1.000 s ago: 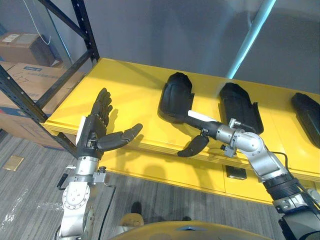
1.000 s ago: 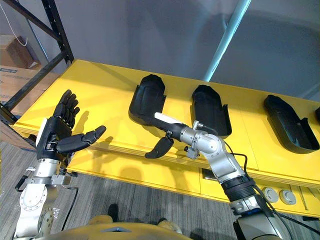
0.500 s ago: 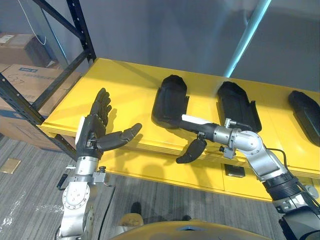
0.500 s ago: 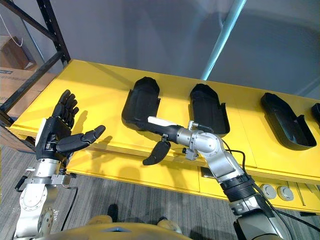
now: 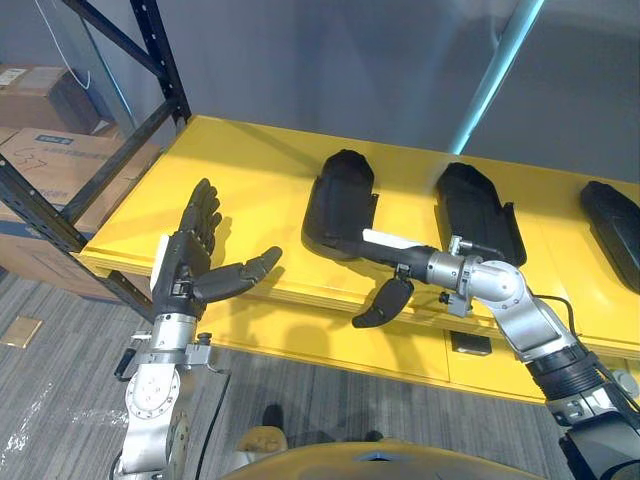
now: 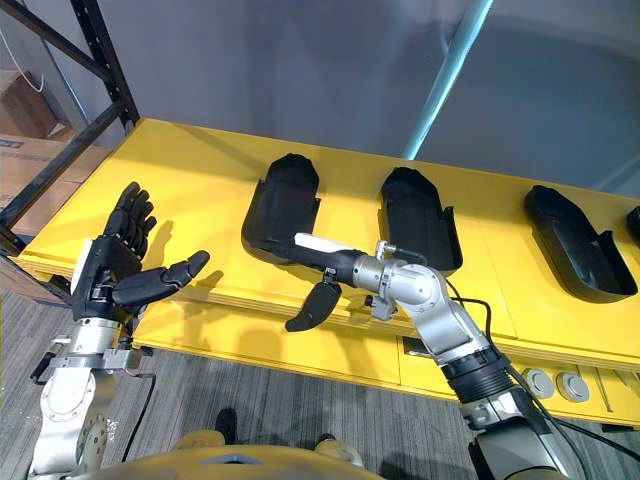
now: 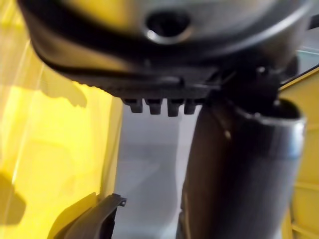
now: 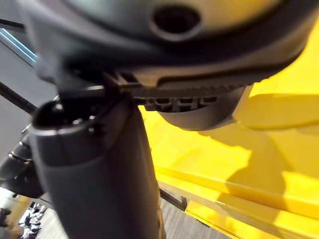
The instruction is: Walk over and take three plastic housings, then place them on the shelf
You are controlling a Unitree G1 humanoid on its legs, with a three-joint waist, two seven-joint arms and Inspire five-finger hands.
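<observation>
Three black plastic housings lie in a row on the yellow shelf (image 5: 250, 180): a left one (image 5: 340, 200), a middle one (image 5: 478, 212) and a right one (image 5: 612, 220). My right hand (image 5: 405, 255) reaches in low over the shelf's front edge. Its straight fingers touch the near end of the left housing, and its thumb (image 5: 383, 303) hangs down in front of the edge. The hand is open. My left hand (image 5: 185, 265) is raised before the shelf's left end, open with fingers spread, holding nothing and well clear of the housings.
A black rack frame (image 5: 160, 60) stands at the shelf's left end, with cardboard boxes (image 5: 50, 160) behind it. A light blue pole (image 5: 500, 70) rises behind the middle housing. Grey carpet (image 5: 330, 395) lies below the shelf front.
The left housing has slid and turned a little to the left under my right hand's fingers, widening its gap to the middle housing. The left hand has stayed put.
</observation>
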